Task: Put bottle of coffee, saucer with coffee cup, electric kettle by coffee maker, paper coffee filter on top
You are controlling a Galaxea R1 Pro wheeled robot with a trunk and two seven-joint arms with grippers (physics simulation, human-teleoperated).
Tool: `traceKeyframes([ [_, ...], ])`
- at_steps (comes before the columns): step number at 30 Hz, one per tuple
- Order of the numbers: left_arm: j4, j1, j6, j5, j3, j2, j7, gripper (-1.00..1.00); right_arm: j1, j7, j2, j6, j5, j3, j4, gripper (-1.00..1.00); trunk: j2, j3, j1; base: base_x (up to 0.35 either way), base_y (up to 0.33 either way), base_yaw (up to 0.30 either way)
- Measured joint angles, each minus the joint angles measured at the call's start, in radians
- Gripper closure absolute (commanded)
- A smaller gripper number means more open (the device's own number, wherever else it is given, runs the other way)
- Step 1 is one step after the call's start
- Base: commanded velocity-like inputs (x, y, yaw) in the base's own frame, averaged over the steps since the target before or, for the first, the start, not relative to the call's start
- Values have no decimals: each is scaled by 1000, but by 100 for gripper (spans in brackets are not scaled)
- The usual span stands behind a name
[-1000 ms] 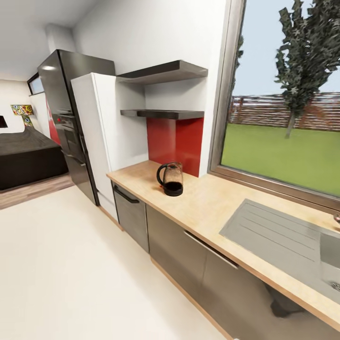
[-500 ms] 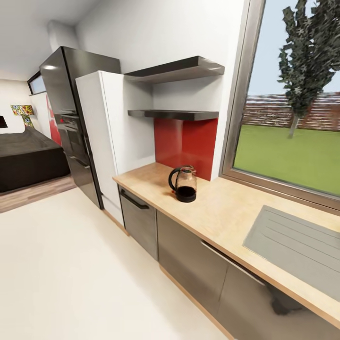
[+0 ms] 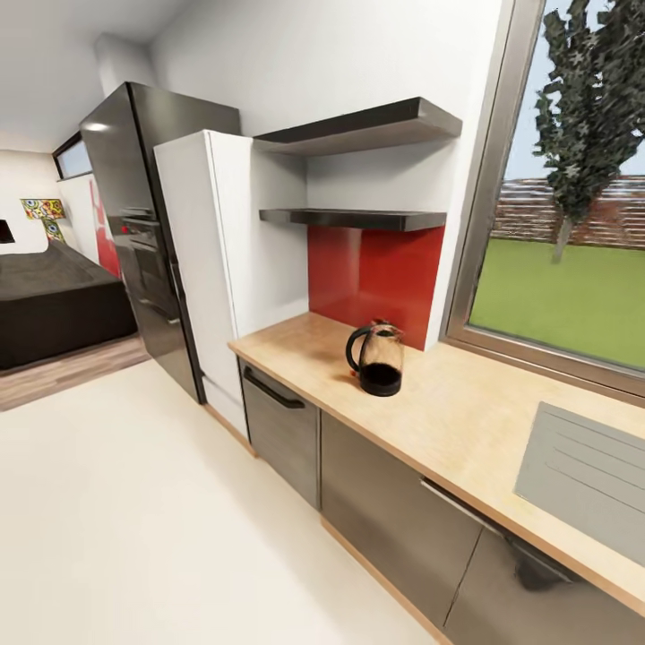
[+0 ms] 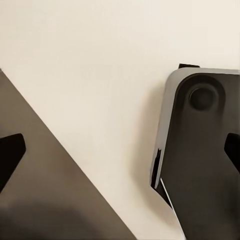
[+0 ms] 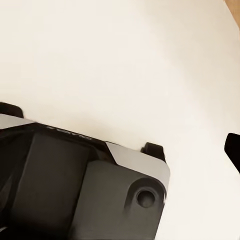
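The kitchen countertop (image 3: 466,421) runs along the window wall over grey cabinets. On it, in front of the red backsplash, stands a rounded glossy vessel with a black handle and black base, which I take for the electric kettle (image 3: 378,360). Two dark kitchen shelves (image 3: 358,217) hang above it, and nothing shows on them. The coffee maker, bottle of coffee, paper coffee filter, saucer and coffee cup are out of view. My left gripper (image 4: 120,150) and right gripper (image 5: 120,150) hang open over the pale floor, with dark fingertips (image 4: 10,155) at the picture edges and nothing between them.
A white tall cabinet (image 3: 210,260) and a black fridge (image 3: 143,224) stand left of the counter. A grey drainboard (image 3: 582,475) lies at the right under the window. Wide cream floor (image 3: 134,520) lies in front. My own base (image 4: 200,160) shows below the grippers.
The head view has swung left and come closer, so counter, kettle and shelves sit further right and larger in the picture. The things themselves have not moved.
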Motion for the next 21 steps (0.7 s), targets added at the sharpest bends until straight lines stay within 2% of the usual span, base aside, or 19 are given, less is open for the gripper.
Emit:
traceKeyframes([
  [21,0,0,0,0,0,0,0,-100,0,2,-1,-2,-1,0,0,-100,0,0,0,199,285,0],
])
